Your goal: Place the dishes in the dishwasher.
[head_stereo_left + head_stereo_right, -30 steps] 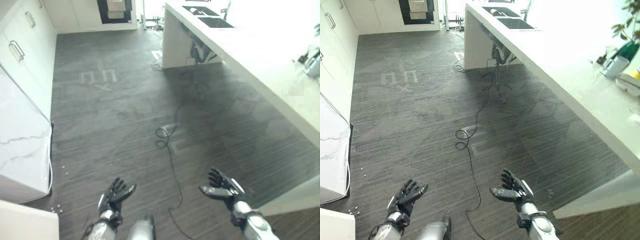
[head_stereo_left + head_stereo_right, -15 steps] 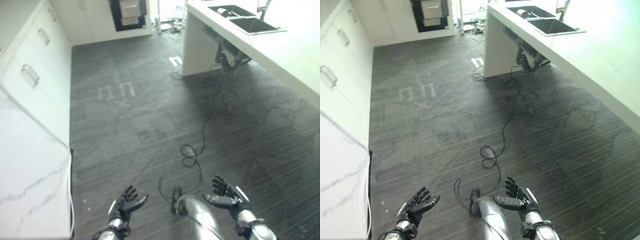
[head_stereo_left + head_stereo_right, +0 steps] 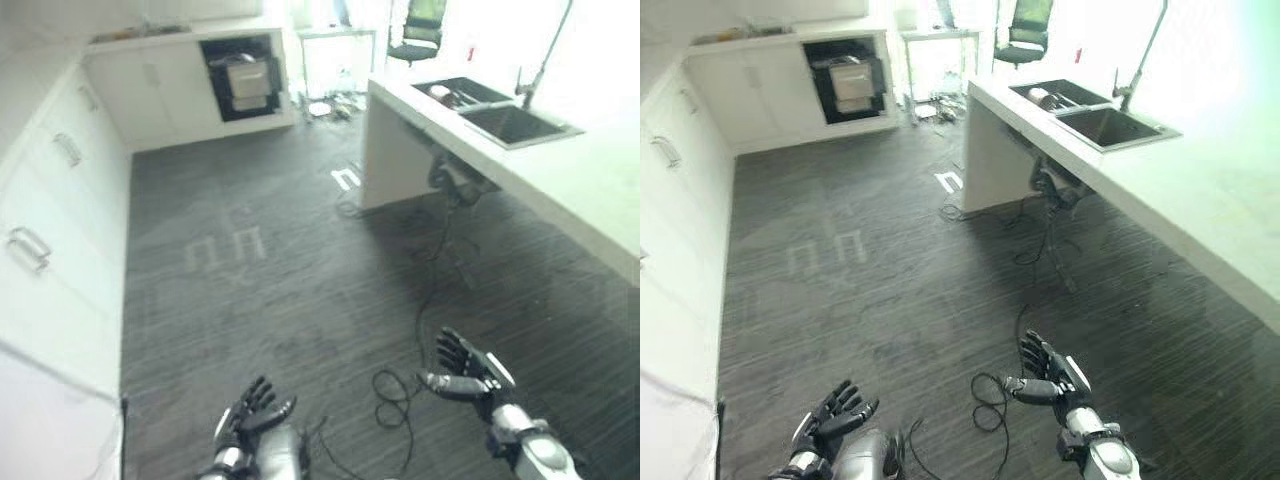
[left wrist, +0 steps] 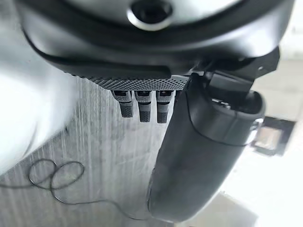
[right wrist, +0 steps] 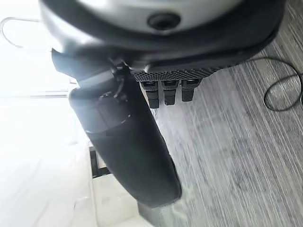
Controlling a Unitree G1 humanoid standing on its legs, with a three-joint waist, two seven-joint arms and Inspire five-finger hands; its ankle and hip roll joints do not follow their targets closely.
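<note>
Both hands hang over the dark floor, open and holding nothing. My left hand (image 3: 250, 410) is low at the left, its straight fingers (image 4: 142, 106) showing in the left wrist view. My right hand (image 3: 1050, 375) is low at the right, palm turned inward, its thumb (image 5: 128, 142) relaxed in the right wrist view. The dishwasher (image 3: 245, 85) stands open in the far wall's cabinets, with a pale rack inside. Some dishes (image 3: 1045, 97) lie in the sink (image 3: 1110, 125), far ahead on the right.
White cabinets with metal handles (image 3: 28, 248) run along the left. A long white counter (image 3: 590, 190) lines the right side. An office chair (image 3: 1018, 22) stands at the far end. White tape marks (image 3: 225, 250) lie on the floor between me and the dishwasher.
The camera has lifted and turned, so the far wall, the dishwasher and the whole sink now show. Both hands keep the same open pose.
</note>
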